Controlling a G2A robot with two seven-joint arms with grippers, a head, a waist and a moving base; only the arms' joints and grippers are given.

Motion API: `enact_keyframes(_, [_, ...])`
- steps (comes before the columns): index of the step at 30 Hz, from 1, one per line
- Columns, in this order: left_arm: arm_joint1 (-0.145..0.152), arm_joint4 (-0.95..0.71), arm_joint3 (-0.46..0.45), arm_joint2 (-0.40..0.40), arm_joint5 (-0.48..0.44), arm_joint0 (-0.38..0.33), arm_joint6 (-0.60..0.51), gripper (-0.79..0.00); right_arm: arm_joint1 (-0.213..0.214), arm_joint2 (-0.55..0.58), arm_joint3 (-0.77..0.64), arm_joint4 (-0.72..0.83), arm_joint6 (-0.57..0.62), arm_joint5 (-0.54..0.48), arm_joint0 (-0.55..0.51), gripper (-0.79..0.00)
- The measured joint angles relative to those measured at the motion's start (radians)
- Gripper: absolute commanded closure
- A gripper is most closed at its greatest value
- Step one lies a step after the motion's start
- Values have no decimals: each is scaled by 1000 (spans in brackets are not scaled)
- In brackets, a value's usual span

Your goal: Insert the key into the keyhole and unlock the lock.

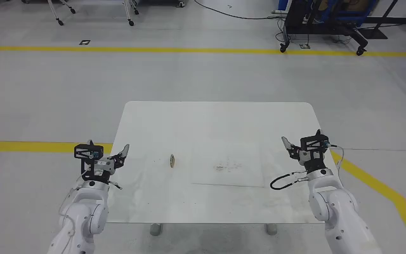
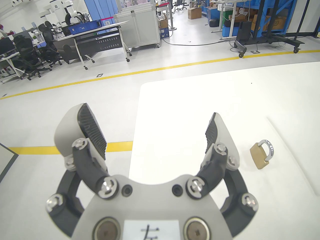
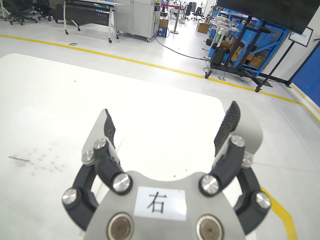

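Holding: nothing; left end effector and right end effector both spread wide, with ribbed black pads on pale fingers.
Lock: squarish brass body with a silver shackle, lying on the smooth white bench near the left end effector but apart from it, toward mid-bench.
Unclear: a thin grey sliver among faint marks, too small to name.

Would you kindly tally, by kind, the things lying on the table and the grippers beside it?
Padlock: 1
Likely key, a thin grey sliver: 1
Grippers: 2, left gripper and right gripper, both open
Total: 4
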Motion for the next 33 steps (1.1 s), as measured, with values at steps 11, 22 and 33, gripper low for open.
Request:
enact_keyframes(11, [0,0,0,0,0,0,0,-785,0,0,0,0,0,0,0,-785])
enact_keyframes(22, [0,0,0,0,0,0,0,-785,0,0,0,0,0,0,0,-785])
enact_keyframes(33, [0,0,0,0,0,0,0,-785,-3,-84,41,32,45,-173,74,-785])
